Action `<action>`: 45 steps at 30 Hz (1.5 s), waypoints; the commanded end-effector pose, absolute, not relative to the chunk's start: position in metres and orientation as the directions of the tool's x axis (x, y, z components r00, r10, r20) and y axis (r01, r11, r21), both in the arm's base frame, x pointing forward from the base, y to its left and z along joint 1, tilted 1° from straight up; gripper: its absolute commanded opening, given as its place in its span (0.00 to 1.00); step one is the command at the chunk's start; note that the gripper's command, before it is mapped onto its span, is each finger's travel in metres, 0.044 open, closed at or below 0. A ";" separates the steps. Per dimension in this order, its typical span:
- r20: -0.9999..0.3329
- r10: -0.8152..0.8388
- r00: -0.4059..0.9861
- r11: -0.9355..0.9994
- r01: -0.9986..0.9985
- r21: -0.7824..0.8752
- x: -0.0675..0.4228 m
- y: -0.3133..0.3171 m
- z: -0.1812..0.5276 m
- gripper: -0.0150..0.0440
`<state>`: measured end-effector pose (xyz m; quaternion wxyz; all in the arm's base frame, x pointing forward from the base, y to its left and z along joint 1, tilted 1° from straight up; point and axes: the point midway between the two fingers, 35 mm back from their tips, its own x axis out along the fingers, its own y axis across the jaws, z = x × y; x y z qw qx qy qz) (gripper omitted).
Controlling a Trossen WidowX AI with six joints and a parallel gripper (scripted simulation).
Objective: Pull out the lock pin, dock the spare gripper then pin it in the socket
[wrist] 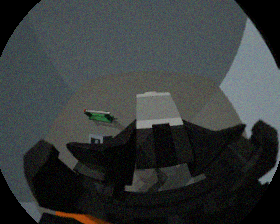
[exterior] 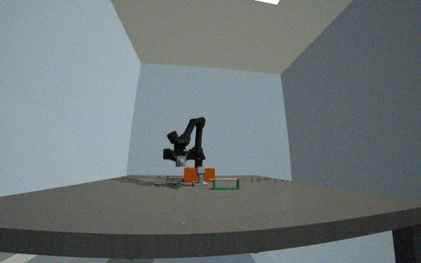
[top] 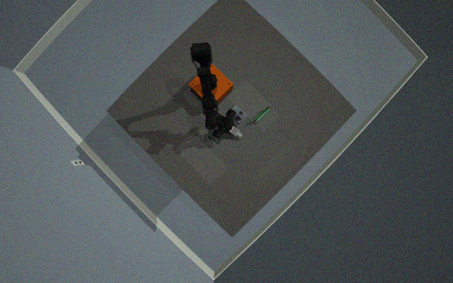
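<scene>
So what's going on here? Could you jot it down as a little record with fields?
arm: black, standing on an orange base
gripper: shut on the spare gripper, a pale grey block held off the table
mount: grey post on the table, beside the base, socket empty
lock pin: pale with a red end, lying on a green rack, out of the mount
table: dark brown
step underway: carrying the spare gripper, likely toward the mount

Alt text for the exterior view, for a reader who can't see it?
A black arm's gripper holds a pale spare gripper in the air to the left of a grey mount on a table. A pale, red-ended pin lies on a green rack beside the mount.
</scene>
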<state>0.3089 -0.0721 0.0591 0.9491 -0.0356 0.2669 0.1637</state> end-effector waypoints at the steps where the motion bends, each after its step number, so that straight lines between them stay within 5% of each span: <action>1: -0.504 0.285 0.815 0.944 -0.329 0.002 0.312 -0.074 0.070 0.25; 45: -0.792 0.304 0.530 0.949 -0.244 0.202 0.321 -0.032 0.060 0.25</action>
